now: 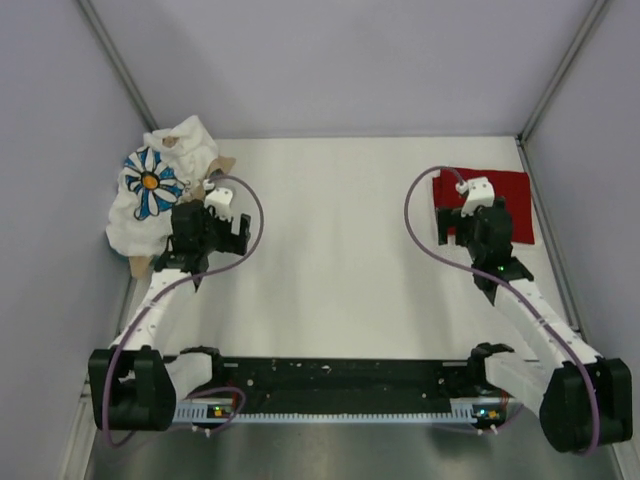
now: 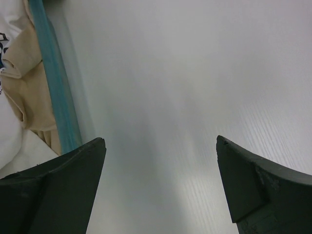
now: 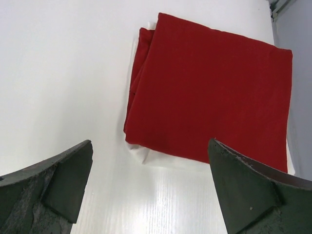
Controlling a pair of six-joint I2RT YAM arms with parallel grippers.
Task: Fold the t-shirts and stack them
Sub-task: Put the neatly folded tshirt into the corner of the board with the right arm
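Red shirt lies folded at the upper right of the top view, on a white shirt (only its edge shows). Daisy shirt sits crumpled on the tray at upper left. Right gripper is spread wide and holds nothing, hanging over the red shirt's near edge. Left gripper is equally spread and empty above bare table, just beside the tray's teal rim. Open table lies between the arms, both reaching up-frame from their bases.
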